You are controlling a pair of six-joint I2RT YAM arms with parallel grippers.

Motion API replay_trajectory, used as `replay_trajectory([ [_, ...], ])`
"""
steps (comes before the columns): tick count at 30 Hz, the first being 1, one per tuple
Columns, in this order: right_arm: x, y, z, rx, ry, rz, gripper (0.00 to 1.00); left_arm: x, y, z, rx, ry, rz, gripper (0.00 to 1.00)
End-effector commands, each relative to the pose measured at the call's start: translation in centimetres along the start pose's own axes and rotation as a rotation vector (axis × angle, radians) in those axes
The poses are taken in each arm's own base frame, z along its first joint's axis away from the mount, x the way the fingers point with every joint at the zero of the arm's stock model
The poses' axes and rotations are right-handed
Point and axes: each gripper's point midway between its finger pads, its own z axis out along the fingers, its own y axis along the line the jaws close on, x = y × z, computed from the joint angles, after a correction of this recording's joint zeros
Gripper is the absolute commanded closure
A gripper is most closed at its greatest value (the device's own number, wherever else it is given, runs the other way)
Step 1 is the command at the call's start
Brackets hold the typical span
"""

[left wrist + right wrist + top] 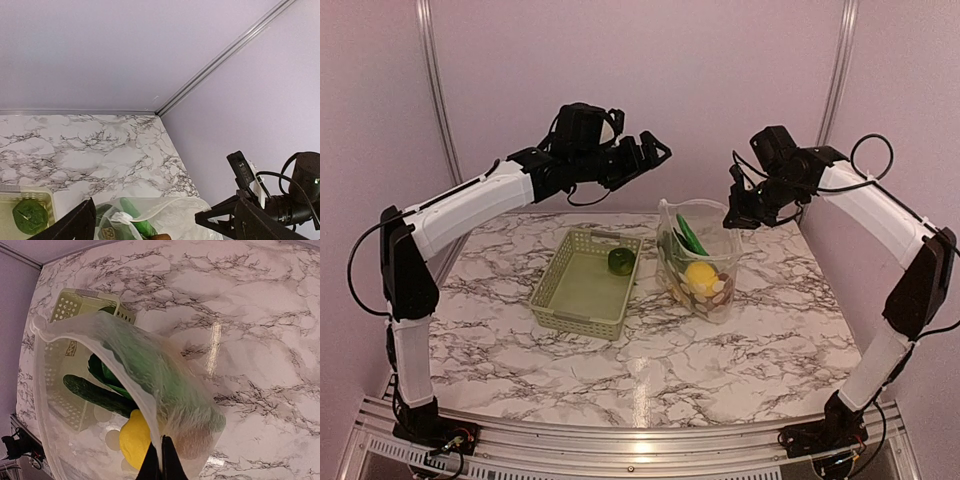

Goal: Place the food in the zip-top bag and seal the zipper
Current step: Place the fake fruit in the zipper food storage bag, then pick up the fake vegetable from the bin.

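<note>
The right claw (161, 463) is pinched together on the rim of the zip-top bag (705, 262), whose mouth gapes open. Inside lie a dark green cucumber (95, 392) and a yellow fruit (134, 437). The bag stands toward the far edge of the bench (720, 370), right of centre, just beside the basket (552, 300). One round green piece (621, 261) sits in the basket's far right corner. The left claw (655, 152) hangs above, jaws wide apart and empty.

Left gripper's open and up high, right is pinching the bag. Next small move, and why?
Probably lower the left gripper toward the dark green piece in the basket. It is the only food seen outside the bag, and the shut right gripper holds the bag's rim up with the mouth open.
</note>
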Motion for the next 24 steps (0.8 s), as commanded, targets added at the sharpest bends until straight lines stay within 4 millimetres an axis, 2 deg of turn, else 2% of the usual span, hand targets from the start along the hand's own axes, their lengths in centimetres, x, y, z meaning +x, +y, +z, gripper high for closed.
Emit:
replay_trajectory([
  [1, -0.5, 1.0, -1.3, -0.031, -0.046, -0.010, 1.00, 0.3, 6.5, -1.2, -0.189, 0.047, -0.031, 0.01],
  [6, -0.4, 0.9, -1.4, -0.029, -0.047, -0.008, 1.00, 2.4, 11.2, -2.5, -0.362, 0.105, 0.059, 0.02],
  [11, -0.1, 0.7, -1.2, -0.026, -0.039, -0.005, 1.00, 6.2, 15.4, -2.2, -0.442, 0.207, -0.029, 0.03],
  [15, -0.3, 0.8, -1.3, -0.027, -0.043, -0.004, 1.00, 7.4, 16.8, -2.1, -0.447, 0.218, 0.007, 0.01],
  [24, -0.2, 0.6, -1.4, -0.015, -0.040, -0.006, 1.00, 10.2, 20.8, -1.5, -0.510, 0.282, -0.045, 0.01],
])
